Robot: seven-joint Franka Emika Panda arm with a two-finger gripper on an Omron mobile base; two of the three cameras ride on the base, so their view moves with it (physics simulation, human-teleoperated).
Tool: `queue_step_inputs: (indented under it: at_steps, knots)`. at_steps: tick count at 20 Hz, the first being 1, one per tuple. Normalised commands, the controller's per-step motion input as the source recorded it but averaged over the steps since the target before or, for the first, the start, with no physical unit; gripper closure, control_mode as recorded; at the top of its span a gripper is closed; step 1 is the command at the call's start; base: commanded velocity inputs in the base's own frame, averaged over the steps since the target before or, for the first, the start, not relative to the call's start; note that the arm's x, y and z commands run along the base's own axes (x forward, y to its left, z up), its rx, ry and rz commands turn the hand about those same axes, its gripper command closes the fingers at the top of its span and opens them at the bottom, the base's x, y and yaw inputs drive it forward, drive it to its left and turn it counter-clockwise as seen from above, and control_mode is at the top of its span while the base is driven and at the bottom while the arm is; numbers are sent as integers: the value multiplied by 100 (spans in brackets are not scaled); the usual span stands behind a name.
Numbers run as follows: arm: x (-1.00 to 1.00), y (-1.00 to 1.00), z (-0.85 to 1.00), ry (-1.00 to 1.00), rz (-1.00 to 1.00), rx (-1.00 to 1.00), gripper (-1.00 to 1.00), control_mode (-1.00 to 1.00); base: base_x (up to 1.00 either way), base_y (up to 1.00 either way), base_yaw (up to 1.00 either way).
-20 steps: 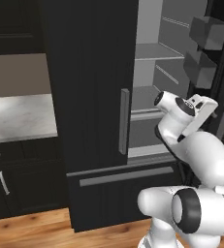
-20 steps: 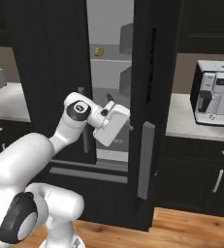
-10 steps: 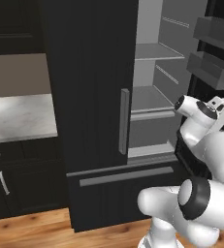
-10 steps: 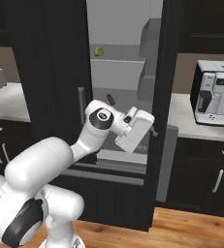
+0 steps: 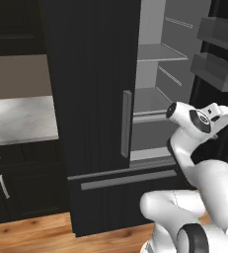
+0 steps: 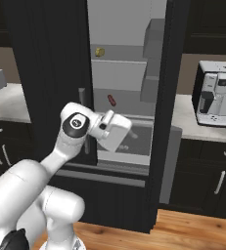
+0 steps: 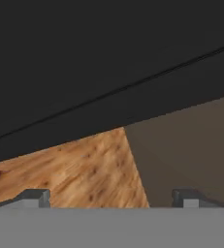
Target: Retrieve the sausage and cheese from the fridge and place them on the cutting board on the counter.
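We see our two-finger gripper (image 7: 111,197) spread wide and empty, low before the tall black double-door fridge (image 6: 46,83). On a light grey shelf (image 6: 119,105) inside lies the small dark reddish-brown sausage (image 6: 112,100), with the small pale yellow cheese chunk (image 6: 100,51) higher up.

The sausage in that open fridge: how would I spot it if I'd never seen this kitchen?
Find the tall black fridge with its right door swung open. On the middle grey shelf lies the sausage, a small dark red stub. The roundish yellow cheese sits one shelf higher.
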Motion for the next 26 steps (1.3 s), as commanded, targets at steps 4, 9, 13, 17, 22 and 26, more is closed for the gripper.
queue_step_inputs:
  at_steps: [4,9,13,17,22,26]
  knots:
    - [-39,97,12,-42,3,12,-100,-100,0,0,0]
    - [0,90,0,-44,18,40,-100,-100,0,0,0]
    - [9,81,21,-40,21,56,-100,-100,0,0,0]
    - [35,52,55,-12,39,60,-100,-100,0,0,0]
    - [31,37,64,8,48,31,-100,-100,0,0,0]
    - [12,81,13,13,29,0,-100,-100,0,0,0]
